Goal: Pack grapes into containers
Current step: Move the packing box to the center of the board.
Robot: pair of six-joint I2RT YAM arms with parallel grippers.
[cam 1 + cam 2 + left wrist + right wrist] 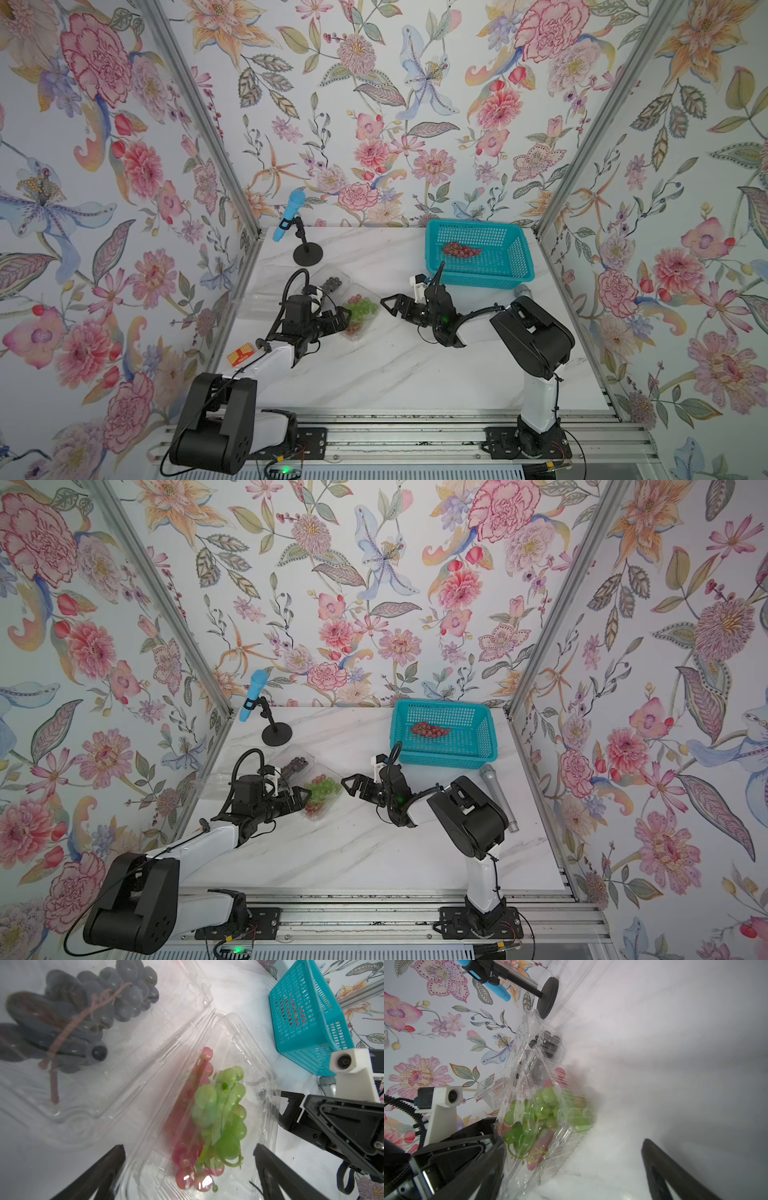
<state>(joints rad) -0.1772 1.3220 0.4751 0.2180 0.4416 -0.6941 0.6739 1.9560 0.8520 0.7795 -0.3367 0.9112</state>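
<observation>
A clear container (360, 328) (259, 1093) left of the table's middle holds green grapes (362, 308) (220, 1109) and red grapes (187, 1176). My left gripper (341, 320) (189, 1147) is open, its fingers (112, 1167) either side of that container's near end. My right gripper (388, 305) (574, 1144) is open just right of the container (550, 1157), one finger beside its wall. Behind it, another container (322, 276) holds dark grapes (332, 284) (99, 1007). A red bunch (461, 250) (430, 729) lies in the teal basket (513, 270). A third clear container (259, 305) sits empty at the left edge.
A blue microphone (291, 214) on a black stand (307, 252) is at the back left. A grey microphone (498, 798) lies right of the right arm, under the basket's front. An orange box (241, 353) sits by the left wall. Flowered walls close three sides.
</observation>
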